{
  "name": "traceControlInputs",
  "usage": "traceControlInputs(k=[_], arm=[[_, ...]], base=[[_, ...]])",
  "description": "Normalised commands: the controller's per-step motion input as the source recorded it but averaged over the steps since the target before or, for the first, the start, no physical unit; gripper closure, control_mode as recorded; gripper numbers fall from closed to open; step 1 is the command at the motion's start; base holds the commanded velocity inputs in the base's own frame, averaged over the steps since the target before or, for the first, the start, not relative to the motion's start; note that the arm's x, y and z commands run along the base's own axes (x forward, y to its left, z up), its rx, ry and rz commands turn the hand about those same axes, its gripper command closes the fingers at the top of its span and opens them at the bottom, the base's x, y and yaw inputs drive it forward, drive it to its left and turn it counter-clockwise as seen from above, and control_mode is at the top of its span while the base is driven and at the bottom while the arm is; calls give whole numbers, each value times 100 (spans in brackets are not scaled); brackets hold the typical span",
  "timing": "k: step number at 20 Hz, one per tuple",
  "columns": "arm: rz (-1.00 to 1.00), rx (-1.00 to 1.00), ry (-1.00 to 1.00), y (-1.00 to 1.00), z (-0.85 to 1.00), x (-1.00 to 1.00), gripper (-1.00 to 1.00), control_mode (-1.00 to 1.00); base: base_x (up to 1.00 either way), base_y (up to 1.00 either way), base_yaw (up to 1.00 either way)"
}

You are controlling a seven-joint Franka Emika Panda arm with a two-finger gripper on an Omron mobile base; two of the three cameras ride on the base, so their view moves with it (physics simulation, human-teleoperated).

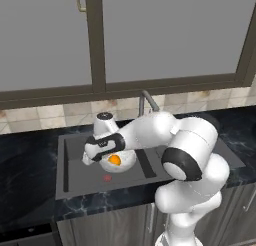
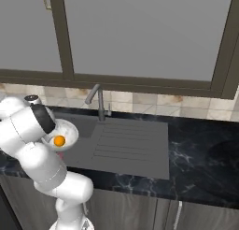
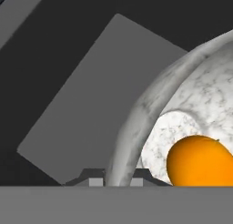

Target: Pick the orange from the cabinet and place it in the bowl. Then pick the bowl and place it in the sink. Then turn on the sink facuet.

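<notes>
Orange (image 1: 115,160): lies inside the bowl (image 1: 127,163), against its inner wall; in the hand view it sits low on the right of the bowl's hollow.
Bowl: white, marbled, tilted, held over the sink (image 1: 75,172) basin; whether it touches the basin floor cannot be told.
Hand (image 3: 114,181): fingers pressed together on the bowl's rim, one tip on each side of the wall, at the bowl's left edge in the left base view.
Sink: dark grey basin set into the black marbled tabletop (image 2: 200,154), red drain mark (image 1: 107,178) just in front of the bowl, ribbed drainboard (image 2: 123,140) to the right.
Faucet (image 2: 97,100): upright behind the sink, spout bent toward the basin, apart from the hand.
Cabinet (image 2: 140,32): grey-panelled doors with dark frames above the tiled wall.
</notes>
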Motion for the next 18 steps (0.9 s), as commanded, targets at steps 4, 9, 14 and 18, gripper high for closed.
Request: traceControlInputs(k=[4,9,14,18], arm=[[-13,0,3,29,-56,29,100,-100],[-10,0,2,2,-38,57,100,-100],[-7,0,4,0,-35,67,100,-100],[-6,-3,5,1,-43,68,100,-100]], base=[[0,0,0],[0,0,0],[0,0,0],[0,0,0]])
